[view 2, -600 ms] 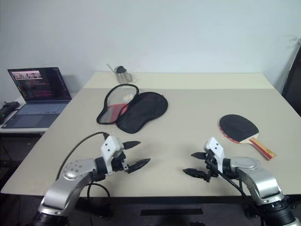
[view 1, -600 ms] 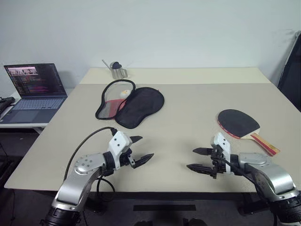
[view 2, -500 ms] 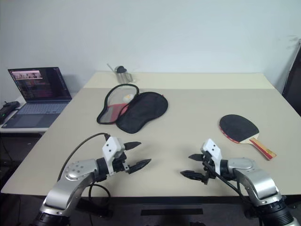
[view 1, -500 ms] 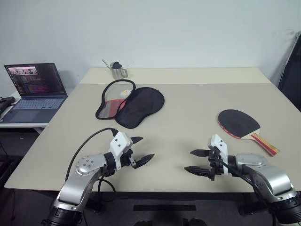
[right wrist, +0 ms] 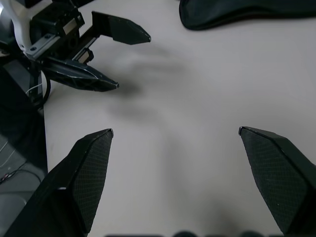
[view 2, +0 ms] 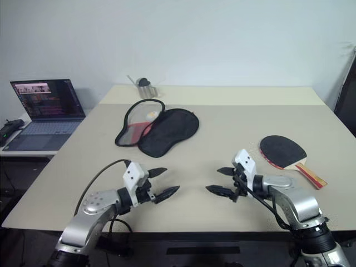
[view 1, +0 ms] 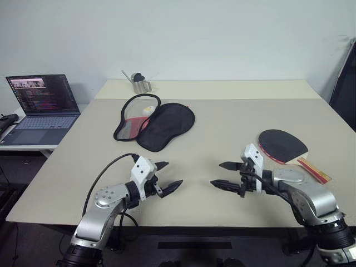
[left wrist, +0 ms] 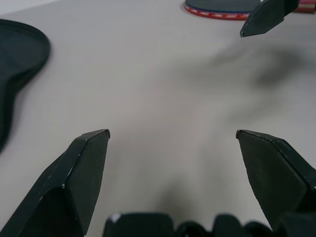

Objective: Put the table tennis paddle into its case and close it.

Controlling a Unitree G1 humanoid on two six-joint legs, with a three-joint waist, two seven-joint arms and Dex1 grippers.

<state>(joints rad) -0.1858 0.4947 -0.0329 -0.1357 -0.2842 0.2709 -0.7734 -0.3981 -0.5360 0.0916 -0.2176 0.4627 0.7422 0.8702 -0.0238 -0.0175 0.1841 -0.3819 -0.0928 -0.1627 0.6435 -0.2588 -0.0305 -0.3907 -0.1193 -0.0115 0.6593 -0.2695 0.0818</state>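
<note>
Both grippers hover low over the near part of the table [view 1: 222, 119], pointing inward at each other with a bare stretch of tabletop between them. The left gripper [view 1: 165, 176] has its two black fingers spread wide apart and holds nothing; a black cable loops back from its wrist. The right gripper [view 1: 226, 175] also has its fingers wide apart and empty.

The paddle [view 1: 284, 148] lies flat on the table just beyond and outward of the right gripper, close to its wrist but not touching it. Its black round face is up, and the striped wooden handle points toward the table's right edge.

The case [view 1: 157, 123] lies well ahead of the left gripper, toward the far side of the table and apart from both hands. It lies unzipped, the black flap spread out and a red panel showing at its left side. A small ball [view 1: 147, 110] sits at the far end of the opening.

Farther back, past the case, a metal cup [view 1: 139, 83] stands near the table's far edge. Off to the left of the left arm, a laptop [view 1: 40, 107] with a lit screen sits on a lower side surface.
</note>
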